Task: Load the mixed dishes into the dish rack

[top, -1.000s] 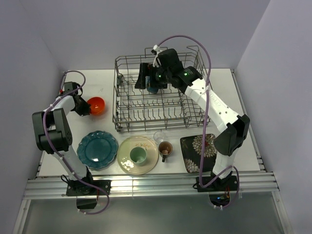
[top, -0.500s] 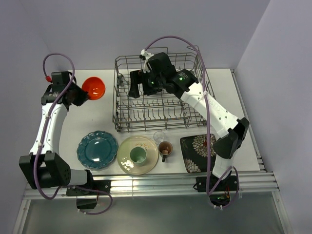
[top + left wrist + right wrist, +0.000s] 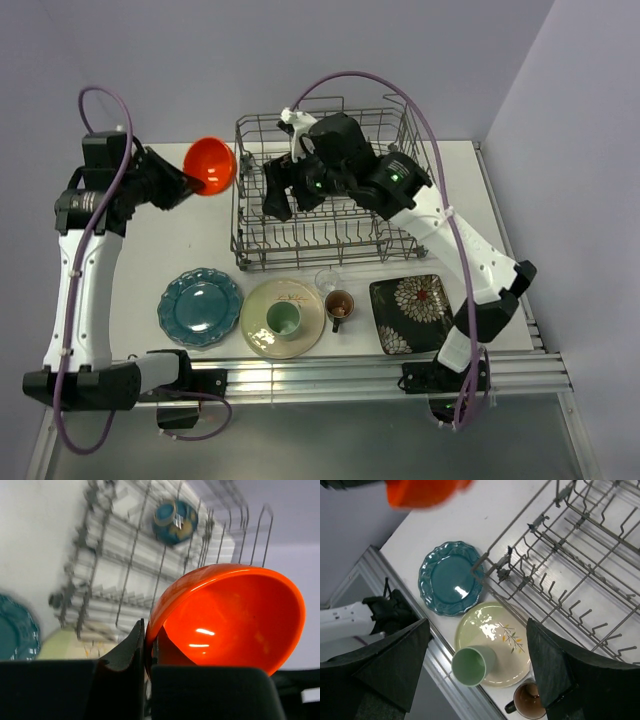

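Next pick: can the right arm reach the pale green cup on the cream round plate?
Likely yes: right gripper open over the grey wire dish rack's left end; pale green cup stands uncovered.

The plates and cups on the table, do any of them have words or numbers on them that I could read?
None: no word, number, brand or label can be read in any view.
The cream round plate has only a painted sprig, no letters.
The black square floral plate has only flowers, no letters.
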Available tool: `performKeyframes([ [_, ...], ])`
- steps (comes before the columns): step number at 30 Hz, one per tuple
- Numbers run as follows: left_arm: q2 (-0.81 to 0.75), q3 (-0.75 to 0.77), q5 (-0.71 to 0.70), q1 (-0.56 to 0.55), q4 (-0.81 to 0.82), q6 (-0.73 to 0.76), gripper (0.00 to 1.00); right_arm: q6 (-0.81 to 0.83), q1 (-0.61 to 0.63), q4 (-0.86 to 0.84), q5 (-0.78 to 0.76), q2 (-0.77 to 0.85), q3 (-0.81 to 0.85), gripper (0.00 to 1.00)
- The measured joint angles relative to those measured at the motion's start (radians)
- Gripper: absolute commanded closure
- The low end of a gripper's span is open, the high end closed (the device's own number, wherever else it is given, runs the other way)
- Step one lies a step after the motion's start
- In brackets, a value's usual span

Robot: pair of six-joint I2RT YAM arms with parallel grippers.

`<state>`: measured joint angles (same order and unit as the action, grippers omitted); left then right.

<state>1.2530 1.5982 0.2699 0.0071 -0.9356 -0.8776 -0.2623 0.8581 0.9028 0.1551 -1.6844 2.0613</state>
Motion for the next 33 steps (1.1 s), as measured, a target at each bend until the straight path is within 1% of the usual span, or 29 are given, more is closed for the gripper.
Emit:
performKeyframes([
  [6, -0.129, -0.163, 0.065, -0.083, -0.089, 0.008, 1.0, 0.073, 0.074, 0.008, 0.019, 0.119, -0.036, 0.2],
  [9, -0.135, -0.209, 0.072, -0.104, -0.132, 0.022, 1.0, 0.118, 0.135, 0.011, 0.042, 0.173, -0.056, 0.23],
  [12, -0.13, -0.22, 0.071, -0.136, -0.177, 0.044, 1.0, 0.166, 0.191, 0.021, 0.077, 0.197, -0.063, 0.23],
  [16, -0.141, -0.233, 0.072, -0.177, -0.209, 0.069, 1.0, 0.238, 0.248, 0.053, 0.127, 0.189, -0.066, 0.24],
  [22, -0.171, -0.316, 0.073, -0.247, -0.273, 0.097, 1.0, 0.3, 0.311, 0.087, 0.149, 0.153, -0.083, 0.25],
  [27, -0.206, -0.378, 0.073, -0.287, -0.322, 0.11, 1.0, 0.328, 0.362, 0.105, 0.145, 0.125, -0.11, 0.26],
  [33, -0.232, -0.4, 0.072, -0.32, -0.375, 0.126, 1.0, 0.354, 0.426, 0.122, 0.101, 0.069, -0.129, 0.29],
])
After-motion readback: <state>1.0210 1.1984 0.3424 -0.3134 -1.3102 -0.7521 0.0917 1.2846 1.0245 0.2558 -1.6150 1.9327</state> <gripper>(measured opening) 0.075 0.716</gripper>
